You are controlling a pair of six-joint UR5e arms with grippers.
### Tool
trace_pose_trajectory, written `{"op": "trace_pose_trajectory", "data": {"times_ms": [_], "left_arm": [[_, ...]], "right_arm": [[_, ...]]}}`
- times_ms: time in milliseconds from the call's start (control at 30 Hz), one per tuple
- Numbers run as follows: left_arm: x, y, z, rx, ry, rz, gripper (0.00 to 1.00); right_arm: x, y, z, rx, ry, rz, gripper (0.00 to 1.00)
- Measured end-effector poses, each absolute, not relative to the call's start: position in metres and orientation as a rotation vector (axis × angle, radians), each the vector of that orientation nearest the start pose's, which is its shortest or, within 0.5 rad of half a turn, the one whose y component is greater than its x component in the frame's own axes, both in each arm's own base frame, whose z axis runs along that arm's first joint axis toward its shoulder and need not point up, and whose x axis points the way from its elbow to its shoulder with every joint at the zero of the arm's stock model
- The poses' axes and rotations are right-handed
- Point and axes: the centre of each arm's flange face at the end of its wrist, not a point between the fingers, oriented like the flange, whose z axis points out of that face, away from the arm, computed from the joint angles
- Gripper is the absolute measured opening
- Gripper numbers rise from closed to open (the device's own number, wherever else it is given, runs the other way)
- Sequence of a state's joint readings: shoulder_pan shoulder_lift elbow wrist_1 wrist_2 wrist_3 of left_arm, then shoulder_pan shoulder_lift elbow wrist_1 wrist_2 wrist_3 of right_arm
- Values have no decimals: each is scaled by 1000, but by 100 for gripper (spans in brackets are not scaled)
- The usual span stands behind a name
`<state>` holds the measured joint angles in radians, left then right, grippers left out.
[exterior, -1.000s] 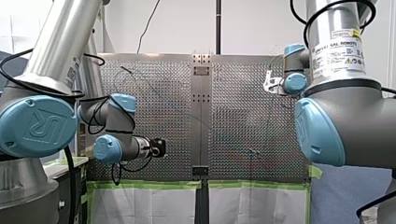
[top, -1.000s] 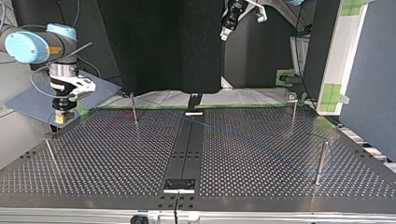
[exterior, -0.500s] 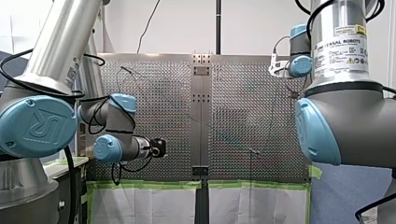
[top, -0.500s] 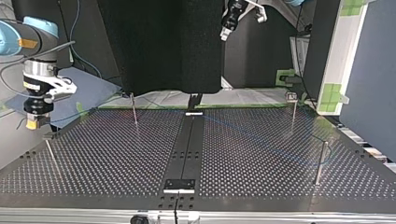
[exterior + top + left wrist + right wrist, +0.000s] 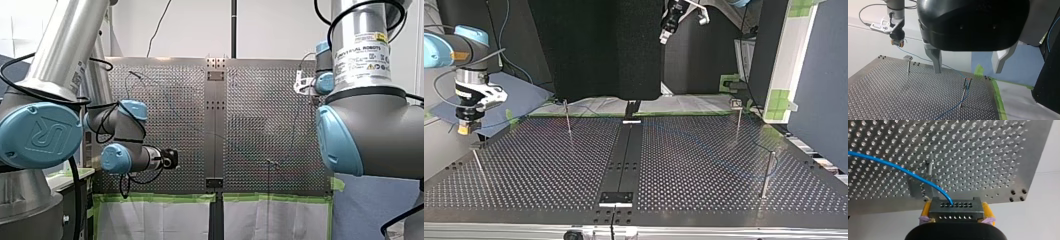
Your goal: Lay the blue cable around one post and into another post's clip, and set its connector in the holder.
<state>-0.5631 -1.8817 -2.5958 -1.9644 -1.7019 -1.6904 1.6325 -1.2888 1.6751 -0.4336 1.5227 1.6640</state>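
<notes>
The right gripper (image 5: 955, 208) was clenched on the grey connector (image 5: 956, 213), with a yellow pad pressed against each side of the block. The blue cable (image 5: 898, 167) came out of a hole in the connector's upper row and curved away over the perforated table (image 5: 988, 157). Just ahead of the gripper, near the table's edge, stood the holder (image 5: 915, 187), a short post carrying a flat plate. The connector hung above it and did not touch it.

In the left wrist view this gripper hung in the air beyond the holder. The cable dropped from it, passed behind one finger (image 5: 935, 60) of the left gripper (image 5: 967, 72), and reached the head of a thin post (image 5: 963, 93). From there it ran on across the table toward the camera. Whether it sat in that post's clip could not be told.

The left gripper was released: its fingers were spread wide with nothing between them, and it was held high over the table.

In the top view the right gripper was at the view's left, by the table's corner. The left gripper was at the top edge, near the middle.
</notes>
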Motion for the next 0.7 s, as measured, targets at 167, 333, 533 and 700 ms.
{"op": "trace_pose_trajectory", "data": {"times_ms": [167, 333, 533, 700], "left_arm": [[194, -265, 71, 295, 1739, -382, 100], [196, -266, 71, 293, 1754, -382, 100], [197, -266, 71, 267, 1762, -402, 100], [198, -266, 71, 248, 1770, -406, 100]], "right_arm": [[166, -588, 318, 1222, -1193, 1374, 0], [161, -602, 305, 1255, -1189, 1374, 0], [151, -617, 295, 1279, -1182, 1386, 0], [146, -629, 288, 1314, -1166, 1395, 0]]}}
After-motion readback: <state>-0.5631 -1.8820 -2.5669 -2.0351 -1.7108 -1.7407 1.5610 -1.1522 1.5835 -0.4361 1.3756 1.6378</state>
